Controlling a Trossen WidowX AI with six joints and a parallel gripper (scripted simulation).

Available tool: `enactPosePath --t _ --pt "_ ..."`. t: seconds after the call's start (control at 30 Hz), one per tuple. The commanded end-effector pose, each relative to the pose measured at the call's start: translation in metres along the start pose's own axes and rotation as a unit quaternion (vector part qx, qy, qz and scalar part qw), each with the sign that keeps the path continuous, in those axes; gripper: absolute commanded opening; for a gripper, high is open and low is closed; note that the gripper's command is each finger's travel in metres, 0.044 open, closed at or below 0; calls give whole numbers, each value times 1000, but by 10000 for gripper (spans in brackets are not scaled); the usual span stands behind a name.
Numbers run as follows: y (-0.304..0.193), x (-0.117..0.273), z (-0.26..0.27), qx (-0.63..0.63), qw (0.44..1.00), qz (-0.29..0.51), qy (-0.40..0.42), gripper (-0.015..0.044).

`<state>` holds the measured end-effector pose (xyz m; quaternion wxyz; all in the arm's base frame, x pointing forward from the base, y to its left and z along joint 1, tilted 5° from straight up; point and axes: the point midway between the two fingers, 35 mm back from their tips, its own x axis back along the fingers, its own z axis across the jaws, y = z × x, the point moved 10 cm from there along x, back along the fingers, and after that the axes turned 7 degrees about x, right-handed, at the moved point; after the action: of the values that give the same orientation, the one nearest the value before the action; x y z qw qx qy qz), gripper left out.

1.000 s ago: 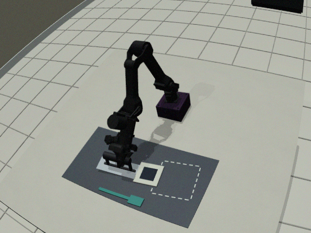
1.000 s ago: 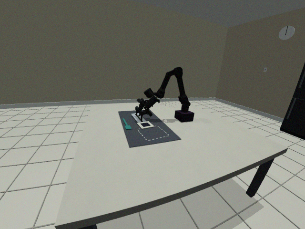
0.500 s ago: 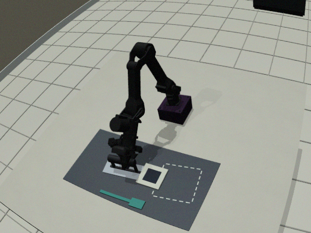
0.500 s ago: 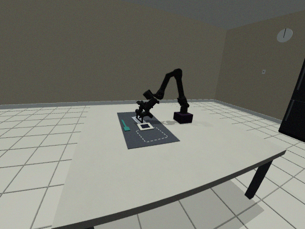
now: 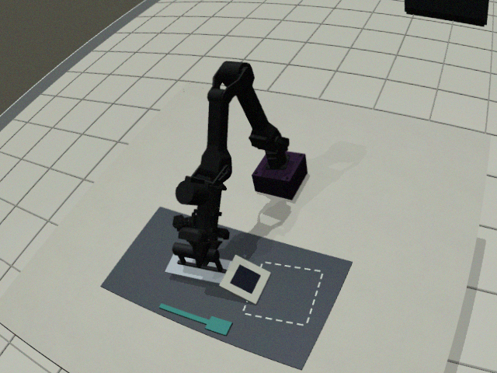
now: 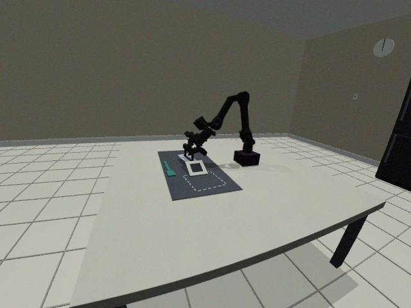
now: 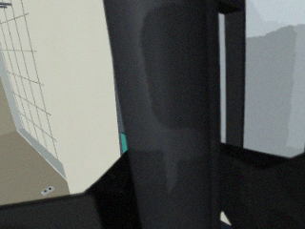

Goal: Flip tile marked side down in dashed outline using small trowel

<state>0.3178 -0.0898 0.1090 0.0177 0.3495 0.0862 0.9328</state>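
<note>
While the tile (image 5: 245, 279) (image 6: 196, 167) tilts, marked side showing, by 1 side of the dashed outline (image 5: 321, 273) (image 6: 225, 183), the gripper (image 5: 200, 266) (image 6: 188, 157) (image 7: 164, 149) pinches a pale flat blade (image 5: 173, 268) (image 6: 182, 156) (image 7: 272, 91) just beside it; 1 teal trowel (image 5: 218, 325) (image 6: 170, 172) (image 7: 124, 143) lies on the mat (image 5: 136, 260) (image 6: 185, 195).

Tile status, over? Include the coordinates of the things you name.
Gripper (image 5: 202, 267) (image 6: 188, 158) (image 7: 164, 149) shut on pale blade (image 5: 174, 268) (image 6: 181, 156) (image 7: 272, 86). Tile (image 5: 245, 278) (image 6: 196, 167) tilted, marked side up, not turned over. Teal tool (image 5: 218, 325) (image 6: 170, 172) (image 7: 124, 143) beside it, seemingly out of the way.

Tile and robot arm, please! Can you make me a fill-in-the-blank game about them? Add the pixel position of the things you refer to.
1. The tile (image 5: 245, 279) (image 6: 196, 167) isn't lying flat; it is ____.
2. Its marked side faces mostly ____, not down.
3. The box (image 5: 271, 184) (image 6: 240, 160) under the robot arm (image 5: 217, 124) (image 6: 244, 114) is dark ____.
4. The white outline (image 5: 268, 318) (image 6: 198, 190) isn't solid; it is ____.

Missing words: tilted; up; purple; dashed.
</note>
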Motion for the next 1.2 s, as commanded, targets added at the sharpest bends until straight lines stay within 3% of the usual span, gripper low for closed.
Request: enactPosePath --t 0.0,1.17 --pt "-4 6 14 0 1000 -2 13 0" --pt "-71 16 34 -2 1000 0 14 0"
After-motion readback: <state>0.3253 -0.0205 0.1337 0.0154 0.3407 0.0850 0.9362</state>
